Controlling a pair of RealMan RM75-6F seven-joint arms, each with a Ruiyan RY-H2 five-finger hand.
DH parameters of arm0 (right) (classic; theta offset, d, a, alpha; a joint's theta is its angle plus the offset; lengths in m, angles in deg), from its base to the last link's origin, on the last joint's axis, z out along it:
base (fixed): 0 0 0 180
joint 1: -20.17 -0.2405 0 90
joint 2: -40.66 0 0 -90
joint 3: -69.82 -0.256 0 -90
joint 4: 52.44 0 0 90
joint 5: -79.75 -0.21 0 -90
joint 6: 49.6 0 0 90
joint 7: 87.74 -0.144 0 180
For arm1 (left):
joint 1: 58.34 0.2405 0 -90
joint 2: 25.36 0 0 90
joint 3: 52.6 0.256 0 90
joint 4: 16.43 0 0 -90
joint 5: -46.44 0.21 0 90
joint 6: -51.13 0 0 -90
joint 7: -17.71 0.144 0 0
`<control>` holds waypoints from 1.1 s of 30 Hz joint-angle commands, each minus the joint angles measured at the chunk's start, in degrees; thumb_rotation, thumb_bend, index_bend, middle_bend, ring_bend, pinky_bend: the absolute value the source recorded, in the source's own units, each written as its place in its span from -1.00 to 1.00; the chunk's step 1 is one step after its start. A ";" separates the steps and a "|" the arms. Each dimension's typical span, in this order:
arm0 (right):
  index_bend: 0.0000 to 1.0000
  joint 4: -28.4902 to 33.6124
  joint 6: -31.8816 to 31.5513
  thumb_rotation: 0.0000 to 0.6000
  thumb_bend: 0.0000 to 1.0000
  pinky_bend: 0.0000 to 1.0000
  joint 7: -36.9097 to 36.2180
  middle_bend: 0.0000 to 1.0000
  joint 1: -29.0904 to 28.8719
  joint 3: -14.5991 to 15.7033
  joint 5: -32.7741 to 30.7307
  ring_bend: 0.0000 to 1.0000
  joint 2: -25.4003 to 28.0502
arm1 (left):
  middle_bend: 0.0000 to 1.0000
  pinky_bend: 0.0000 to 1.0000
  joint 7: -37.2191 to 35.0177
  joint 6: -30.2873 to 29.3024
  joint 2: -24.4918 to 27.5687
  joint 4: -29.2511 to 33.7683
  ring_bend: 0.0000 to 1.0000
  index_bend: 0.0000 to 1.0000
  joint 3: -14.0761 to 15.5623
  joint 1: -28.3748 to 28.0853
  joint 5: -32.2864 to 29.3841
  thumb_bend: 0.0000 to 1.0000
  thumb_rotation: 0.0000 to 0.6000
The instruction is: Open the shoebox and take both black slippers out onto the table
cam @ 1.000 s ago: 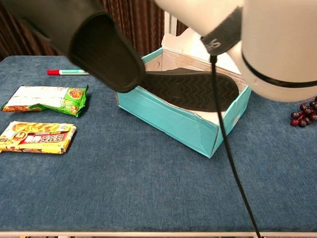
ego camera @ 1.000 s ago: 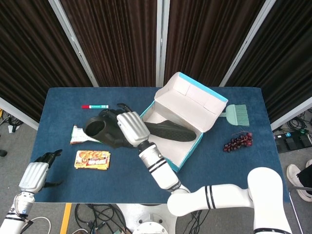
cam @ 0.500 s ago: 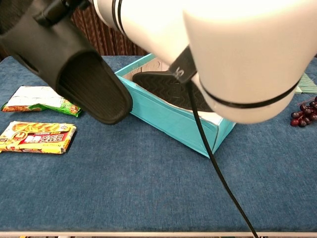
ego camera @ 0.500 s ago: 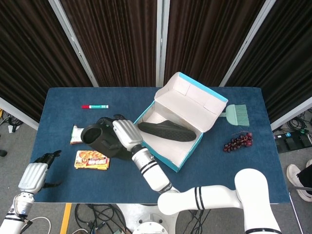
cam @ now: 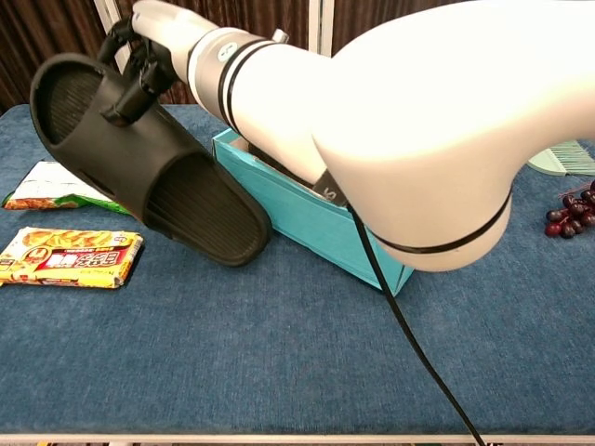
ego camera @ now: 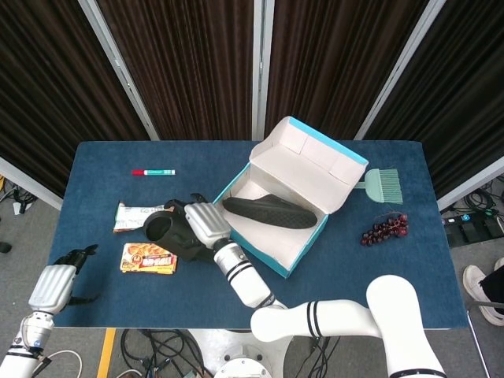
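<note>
My right hand [ego camera: 206, 225] [cam: 160, 32] grips a black slipper [ego camera: 172, 237] [cam: 149, 163] by its strap, left of the shoebox, with the heel low near the blue table and the toe tilted up. The teal shoebox [ego camera: 293, 197] [cam: 316, 209] stands open with its lid leaning back. A second black slipper [ego camera: 269, 212] lies inside it. My left hand [ego camera: 55, 285] hangs off the table's front-left edge, fingers apart, holding nothing.
A yellow snack packet [ego camera: 147, 258] [cam: 69, 256] and a green packet [ego camera: 128, 217] [cam: 51, 185] lie left of the held slipper. A red-and-green marker [ego camera: 153, 172] lies further back. Grapes [ego camera: 385, 229] [cam: 569, 218] and a green brush [ego camera: 383, 186] sit right of the box.
My right hand has carried the slipper down and toward the table's front, from above the box's left edge to just over the cloth. The left hand has barely moved.
</note>
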 commanded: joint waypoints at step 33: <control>-1.00 12.04 -12.60 1.00 -0.51 -1.00 26.63 -0.79 6.88 6.28 -16.52 -1.00 17.85 | -0.59 -0.38 -1.17 0.84 0.40 1.55 -0.66 -0.76 0.56 -1.39 2.32 -1.00 1.00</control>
